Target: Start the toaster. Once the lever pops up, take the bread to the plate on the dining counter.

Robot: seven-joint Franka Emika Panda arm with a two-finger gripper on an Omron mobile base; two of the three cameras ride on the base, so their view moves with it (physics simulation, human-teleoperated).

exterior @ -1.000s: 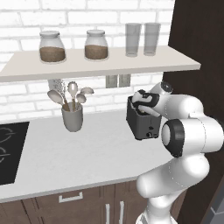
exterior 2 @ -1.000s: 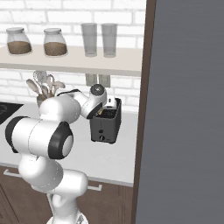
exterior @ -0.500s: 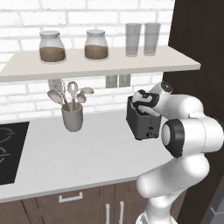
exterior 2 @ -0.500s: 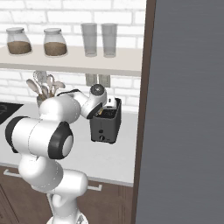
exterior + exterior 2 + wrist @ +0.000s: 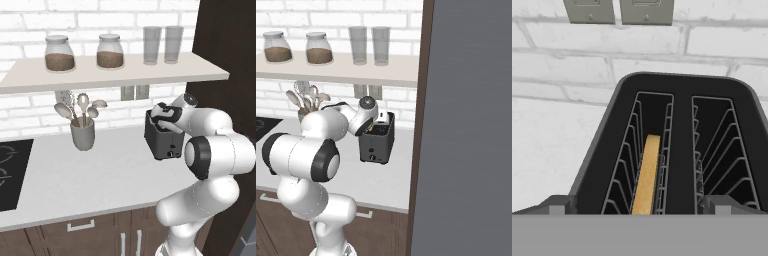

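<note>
jaws stand wide apart, with nothing between them; the gripper hangs just above the toaster, and its two small dark grey tips rise at the bottom of the hand view, one at each side of the toaster's top.

from the hand, the toaster's top is a matt dark grey shell with rounded corners and two long slots lined with thin wire ribs. the bread stands on its edge deep in the left slot of that view, a thin tan strip with a smooth look; the other slot has only ribs. from the base views the toaster is a small boxy thing with a small knob low on its front, standing on the pale grey counter, which has a flat, faintly mottled surface.

the arm is glossy white with dark round joints. it rises from the base, bends at a big elbow joint, and reaches forward and down so that the hand tilts over the toaster's top.

further left on the counter is a grey cup, round and plain, holding pale spoons. a black hob lies at the far left edge.

behind is a white brick wall with two grey sockets. on the pale shelf stand two round glass jars with brown contents and two clear tall glasses.
</note>
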